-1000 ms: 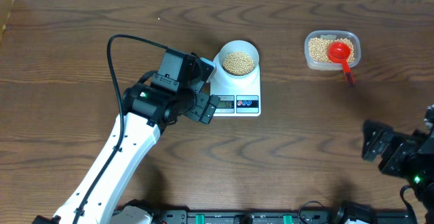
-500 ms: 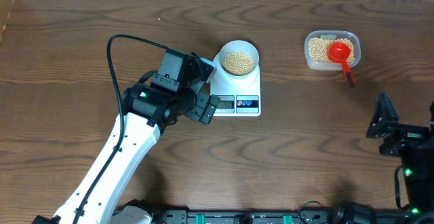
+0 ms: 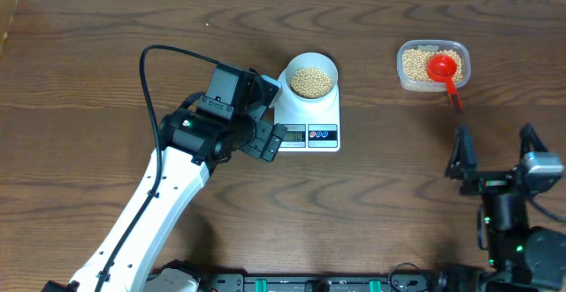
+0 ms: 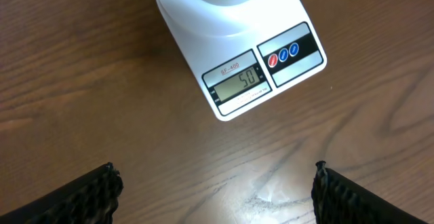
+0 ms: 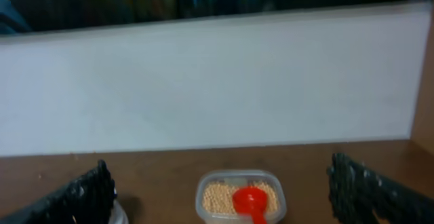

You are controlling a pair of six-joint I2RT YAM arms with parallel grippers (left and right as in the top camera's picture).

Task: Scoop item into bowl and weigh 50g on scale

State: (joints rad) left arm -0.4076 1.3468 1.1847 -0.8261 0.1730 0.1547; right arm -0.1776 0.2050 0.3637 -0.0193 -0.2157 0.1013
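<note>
The scale (image 3: 308,115) lies near the middle of the worktop (image 3: 398,195), somewhat toward its far edge, with the bowl (image 3: 310,78) set on the scale's far end and filled well up with beans (image 3: 311,81). The display (image 4: 242,79) appears to show the target figure, so the weighing is judged to be done or nearly so. The main risk is seen at the left tool (image 4: 215,175), which is spread wide, grips nothing and hangs just beside the scale's near left corner. If it is lowered or swung toward the scale, the body could be pushed, the reading upset, or the three round buttons (image 4: 283,53) pressed and the figure cleared. A knock could also shake beans over the bowl's rim. The right tool (image 3: 493,155) is likewise opened wide and empty, well apart from the scale, near the near right part of the worktop. Ahead of it, toward the far right, the clear tub (image 3: 432,65) is placed with the red scoop (image 3: 443,68) resting in its beans, the handle jutting over the near rim. That handle could be caught in a careless reach and the tub tipped. Bare wood is offered along the near edge between the two arms, across the far left corner, and between scale and tub, so both tools can be drawn back toward the near edge without anything being crossed.
</note>
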